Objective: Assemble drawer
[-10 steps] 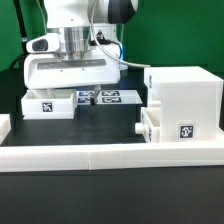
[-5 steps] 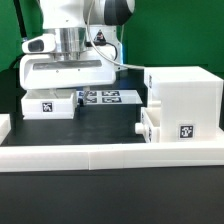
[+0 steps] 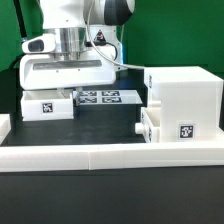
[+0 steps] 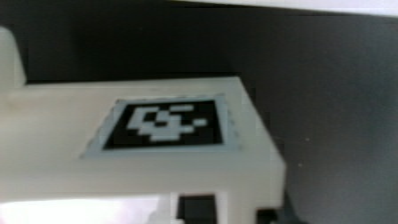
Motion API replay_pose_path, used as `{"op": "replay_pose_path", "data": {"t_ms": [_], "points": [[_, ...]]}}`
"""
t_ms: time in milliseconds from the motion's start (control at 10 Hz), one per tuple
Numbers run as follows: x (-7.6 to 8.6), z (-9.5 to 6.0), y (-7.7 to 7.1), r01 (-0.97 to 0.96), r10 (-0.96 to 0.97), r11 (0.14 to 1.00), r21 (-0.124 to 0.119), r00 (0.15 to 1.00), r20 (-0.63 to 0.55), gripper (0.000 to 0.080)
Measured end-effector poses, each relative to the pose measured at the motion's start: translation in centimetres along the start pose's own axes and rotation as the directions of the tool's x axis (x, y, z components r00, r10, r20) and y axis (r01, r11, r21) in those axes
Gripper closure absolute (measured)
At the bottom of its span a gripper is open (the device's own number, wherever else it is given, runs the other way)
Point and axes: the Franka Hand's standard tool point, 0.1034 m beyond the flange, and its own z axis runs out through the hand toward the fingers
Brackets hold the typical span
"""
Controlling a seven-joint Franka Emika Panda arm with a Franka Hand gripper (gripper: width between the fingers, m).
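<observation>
Hanging low at the exterior view's left, the gripper (image 3: 68, 88) is seen directly over a small tray (image 3: 48, 106); its fingers are closed on the tray's edge. The drawer housing (image 3: 185, 100) is placed at the right, with a second tray (image 3: 148, 126) set in its front. The tray's tag (image 4: 166, 124) shows in the wrist view.

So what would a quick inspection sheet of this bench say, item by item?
Surface: black table, low white border wall in front.
Job's things: drawer housing at the exterior view's right, knobbed tray partly in it; second tray under the arm.
Clutter: marker board.
Grippers: gripper low over the second tray; jaws closed on its edge.
Cables: black cable on the arm.
Surroundings: green backdrop.
</observation>
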Motion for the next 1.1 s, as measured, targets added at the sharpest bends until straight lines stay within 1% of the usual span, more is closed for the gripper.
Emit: {"op": "replay_pose_path", "data": {"t_ms": [200,300,400,500,600,700,800,900,1100], "points": [[0.0,0.0,0.0,0.0,0.0,1.0,0.0,1.0,0.0,0.0759],[0.2,-0.2,-0.3,0.007,-0.007,1.0,0.004,1.0,0.006,0.0759],[0.9,-1.1,-0.9,0.029,-0.029,1.0,0.007,1.0,0.009,0.0759],[1.8,-2.2,-2.0,0.062,-0.062,0.998,0.014,0.998,0.019,0.0759],[2.8,-3.8,-2.6,0.096,-0.097,0.995,0.03,0.994,0.045,0.0758],[4.2,-5.6,-2.4,0.122,-0.124,0.992,0.045,0.99,0.066,0.0758],[5.3,-6.8,-2.6,0.132,-0.136,0.99,0.053,0.988,0.076,0.0758],[6.3,-7.6,-2.5,0.15,-0.153,0.987,0.052,0.986,0.066,0.0758],[5.8,-7.1,-2.5,0.211,-0.214,0.976,0.057,0.975,0.067,0.0758]]}}
